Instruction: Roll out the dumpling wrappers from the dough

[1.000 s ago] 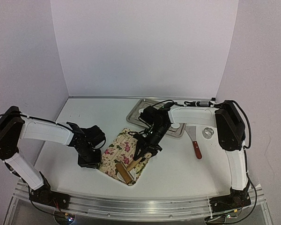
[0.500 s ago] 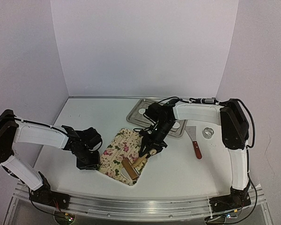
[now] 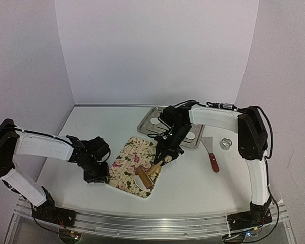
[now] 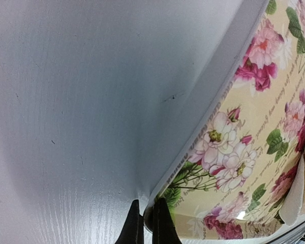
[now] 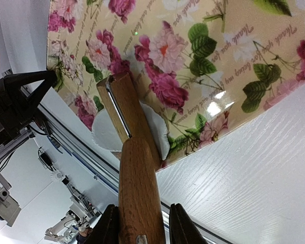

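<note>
1. A white dough piece (image 5: 102, 133) lies flattened on the floral mat (image 5: 234, 61). It is left of centre in the right wrist view and at the mat's lower corner in the top view.
2. A wooden rolling pin (image 5: 134, 152) lies across it, with dough showing on both sides of the roller.
3. The right fingers (image 5: 179, 223) pinch the pin's handle from both sides at the bottom of the right wrist frame.
4. Two dumpling wrappers (image 3: 156, 122) lie on the metal tray (image 3: 144, 123), just above the mat near the centre of the top view. The right arm partly hides them.
5. The left fingers (image 4: 135, 229) are slightly apart at the bottom centre of the left wrist frame, tips at the mat's left edge. I cannot tell whether they bear on the mat or on the tabletop (image 3: 193, 178).
6. Right of the tray, a red-handled scraper (image 3: 211, 152) lies on the tabletop, with a metal ring cutter (image 3: 225, 144) just beside it.
</note>
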Robot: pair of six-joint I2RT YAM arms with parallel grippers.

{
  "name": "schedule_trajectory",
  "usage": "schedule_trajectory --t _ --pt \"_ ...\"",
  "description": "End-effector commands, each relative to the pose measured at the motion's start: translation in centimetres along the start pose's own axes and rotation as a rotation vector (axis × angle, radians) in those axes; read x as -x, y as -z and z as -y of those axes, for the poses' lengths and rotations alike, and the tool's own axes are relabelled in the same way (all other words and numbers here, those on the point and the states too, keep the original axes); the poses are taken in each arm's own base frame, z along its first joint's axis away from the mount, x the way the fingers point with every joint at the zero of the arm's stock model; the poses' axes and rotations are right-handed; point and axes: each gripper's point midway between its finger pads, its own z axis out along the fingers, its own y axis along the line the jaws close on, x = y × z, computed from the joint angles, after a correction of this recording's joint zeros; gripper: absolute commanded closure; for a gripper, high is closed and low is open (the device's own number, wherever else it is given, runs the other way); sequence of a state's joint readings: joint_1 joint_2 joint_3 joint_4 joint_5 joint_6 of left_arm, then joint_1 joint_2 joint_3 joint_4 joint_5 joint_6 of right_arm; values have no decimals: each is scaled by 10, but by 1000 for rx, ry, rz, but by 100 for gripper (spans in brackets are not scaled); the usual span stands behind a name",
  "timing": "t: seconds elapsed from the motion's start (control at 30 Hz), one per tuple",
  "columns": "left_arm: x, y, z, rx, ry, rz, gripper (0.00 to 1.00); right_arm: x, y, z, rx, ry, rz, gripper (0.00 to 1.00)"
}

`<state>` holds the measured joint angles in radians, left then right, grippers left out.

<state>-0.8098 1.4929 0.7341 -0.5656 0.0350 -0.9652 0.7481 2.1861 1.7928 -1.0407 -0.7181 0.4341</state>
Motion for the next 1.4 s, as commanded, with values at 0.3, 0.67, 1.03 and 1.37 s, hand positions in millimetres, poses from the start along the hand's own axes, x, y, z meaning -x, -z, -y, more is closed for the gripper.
schedule_trajectory --t 0.3,0.67,1.03,1.37 --pt "3 11 -36 100 -4 11 100 15 33 204 -841 -179 31 100" --pt "7 12 -23 37 -27 9 100 5 22 204 -814 -182 -7 100" --pt "39 57 57 -242 -171 98 64 -1 -4 182 -710 -169 -26 100" --pt "37 11 54 -128 -173 -9 54 -2 -15 171 -700 -152 -32 100"
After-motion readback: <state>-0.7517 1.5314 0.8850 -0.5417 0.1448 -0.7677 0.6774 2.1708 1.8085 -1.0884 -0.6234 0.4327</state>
